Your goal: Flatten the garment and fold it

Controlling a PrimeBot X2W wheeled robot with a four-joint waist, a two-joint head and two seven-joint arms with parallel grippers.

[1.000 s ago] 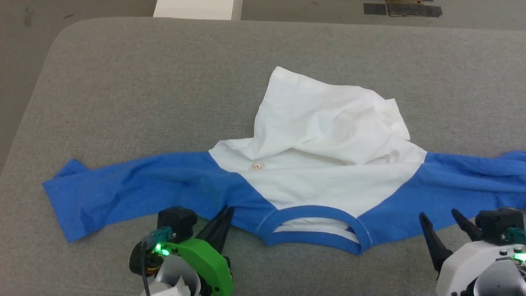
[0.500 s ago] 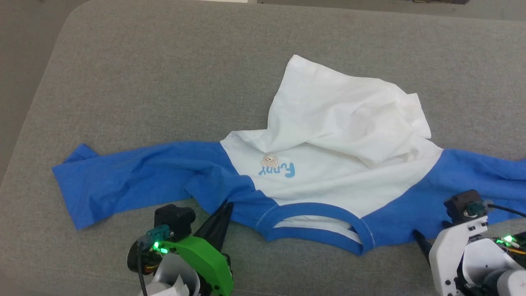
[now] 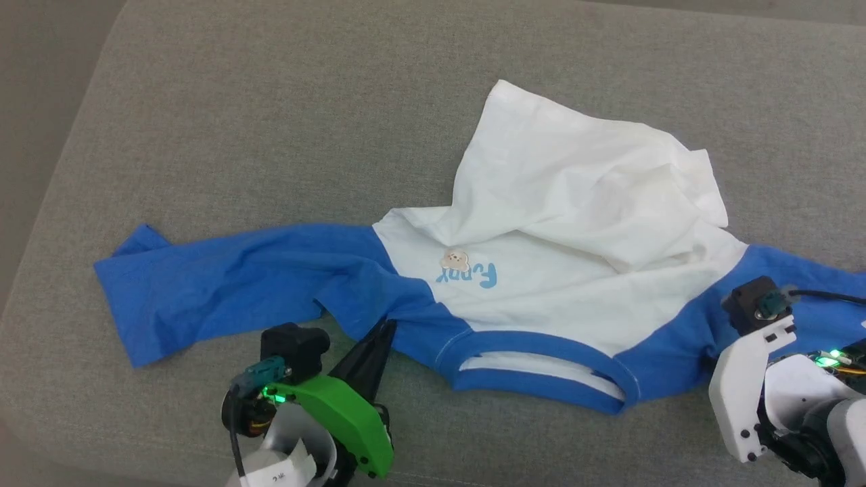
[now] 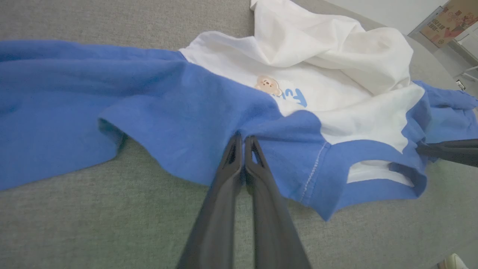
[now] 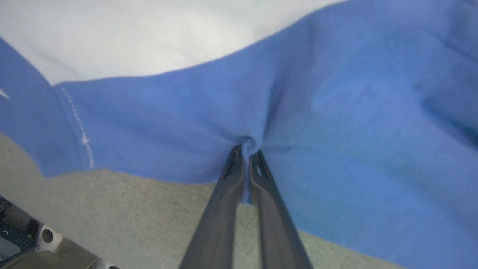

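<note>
Head view shows the garment [image 3: 561, 270] lying across a grey padded surface [image 3: 270, 122], its white body heaped in a crumpled fold beyond the collar [image 3: 534, 342] and the blue sleeves running out to either side of it. A pull on both shoulders could go wrong from here: each pinch takes only a small tuck of thin cotton, which may slip free, and the bunched white cloth beyond the collar may drag along folded rather than spread. Left gripper [image 4: 241, 137], on the collar's left, has its fingers pressed together on a ridge of blue shoulder cloth; right gripper [image 5: 245, 146], on the collar's right, is likewise clamped, a blue pucker caught between its tips.
</note>
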